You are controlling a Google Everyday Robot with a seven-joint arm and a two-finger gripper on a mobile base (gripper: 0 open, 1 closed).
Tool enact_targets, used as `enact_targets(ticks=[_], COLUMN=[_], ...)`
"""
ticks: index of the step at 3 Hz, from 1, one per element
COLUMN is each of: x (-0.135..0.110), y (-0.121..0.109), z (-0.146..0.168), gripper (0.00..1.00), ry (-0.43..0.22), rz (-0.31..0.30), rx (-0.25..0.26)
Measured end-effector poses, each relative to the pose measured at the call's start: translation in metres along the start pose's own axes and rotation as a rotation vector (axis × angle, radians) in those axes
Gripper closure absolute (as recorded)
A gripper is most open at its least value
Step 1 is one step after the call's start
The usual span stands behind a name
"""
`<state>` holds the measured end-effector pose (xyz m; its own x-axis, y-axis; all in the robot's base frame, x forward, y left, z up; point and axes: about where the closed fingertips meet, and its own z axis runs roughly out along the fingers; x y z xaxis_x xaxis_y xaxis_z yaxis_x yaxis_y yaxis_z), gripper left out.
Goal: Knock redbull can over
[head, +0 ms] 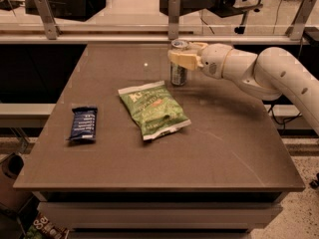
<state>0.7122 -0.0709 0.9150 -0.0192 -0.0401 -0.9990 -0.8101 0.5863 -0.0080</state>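
Note:
The redbull can [178, 73] is a slim silvery can with bluish-grey sides. It stands on the brown table [224, 143] near the far edge, just behind the green bag. Its shiny round top shows at the upper end. My gripper [185, 54] reaches in from the right on a white arm [259, 71] and sits at the can's upper part, with its cream-coloured tip across the front of the can below the rim. The can looks upright or nearly so.
A green crinkly snack bag [154, 111] lies flat in front of the can. A dark blue wrapped bar [83, 124] lies at the left side of the table. Metal rail posts [173, 15] and a glass partition stand behind the far edge.

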Motion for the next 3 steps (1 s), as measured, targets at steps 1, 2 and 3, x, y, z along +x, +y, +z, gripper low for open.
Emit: enact_targets(ticks=[1, 2, 3], x=[0.000, -0.004, -0.011], y=[0.000, -0.015, -0.034], z=[0.001, 0.001, -0.004], gripper=[1.00, 1.00, 1.00], ry=[0.001, 0.010, 0.046], rz=[0.000, -0.008, -0.024], rx=[0.000, 0.007, 0.024])
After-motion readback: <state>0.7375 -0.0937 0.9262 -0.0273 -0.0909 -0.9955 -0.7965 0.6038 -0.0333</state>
